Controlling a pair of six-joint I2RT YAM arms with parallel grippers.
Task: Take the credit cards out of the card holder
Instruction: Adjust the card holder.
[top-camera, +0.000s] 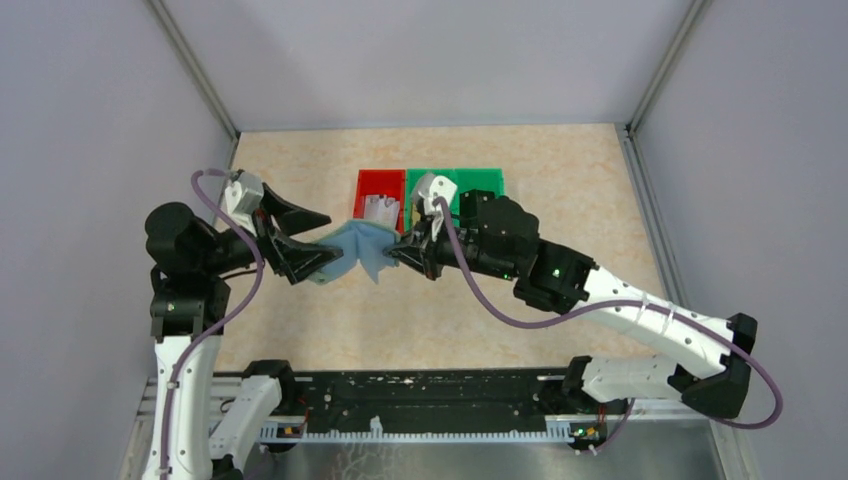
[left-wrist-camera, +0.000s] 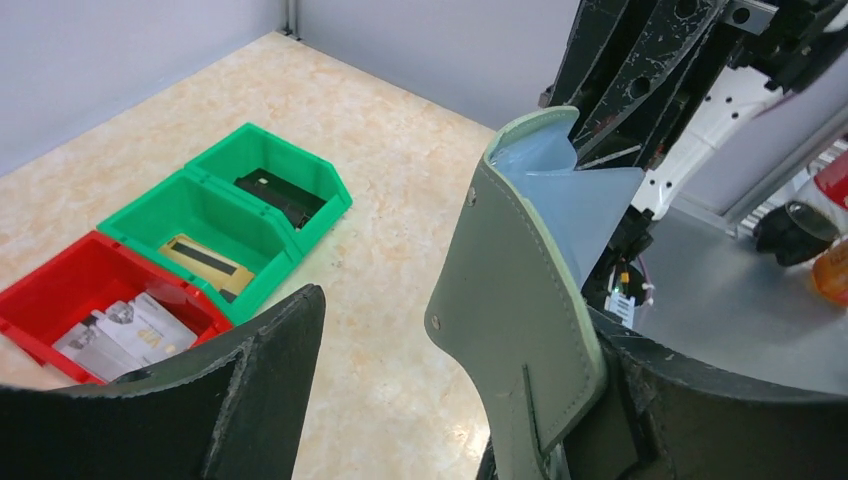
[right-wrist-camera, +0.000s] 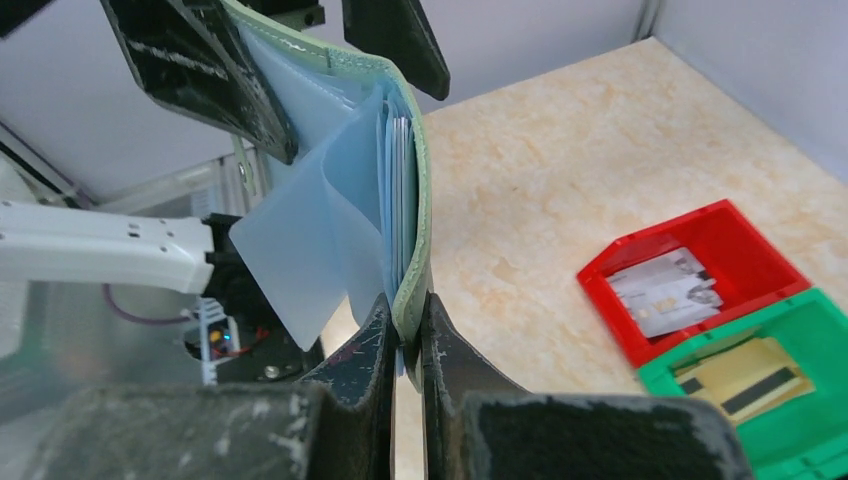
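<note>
From above, the card holder (top-camera: 358, 250) hangs open in the air at the middle of the frame, over the bench (top-camera: 560, 180), between your two arms. The left gripper (top-camera: 333, 237) sits at its left end with jaws spread wide. The right gripper (top-camera: 397, 252) pinches its right end. Toward the top of the frame stand the red bin (top-camera: 380, 188) and the green bins (top-camera: 478, 183).

In the left wrist view, the card holder (left-wrist-camera: 515, 300) stands on edge right of centre. Its grey-green back leans against the finger at the lower right and is well apart from the other finger at the lower left. Those jaws grip nothing. The bins at the left hold cards already.

In the right wrist view, the jaws are pressed together on the card holder's lower edge at bottom centre. The pale blue pockets (right-wrist-camera: 320, 230) fan out to the left. What look like the thin edges of credit cards (right-wrist-camera: 397, 190) sit tucked against the cover.

Expect the card holder to be light and floppy. From a single pinch it will likely fold and swing, so steady it before you pull. The credit cards should be stiff, thin and slick, and they sit snugly in their sleeves. Take one by its exposed edge, pinching across its flat faces. Draw it straight along the pocket, since a sideways tug may drag the soft sleeve along.
</note>
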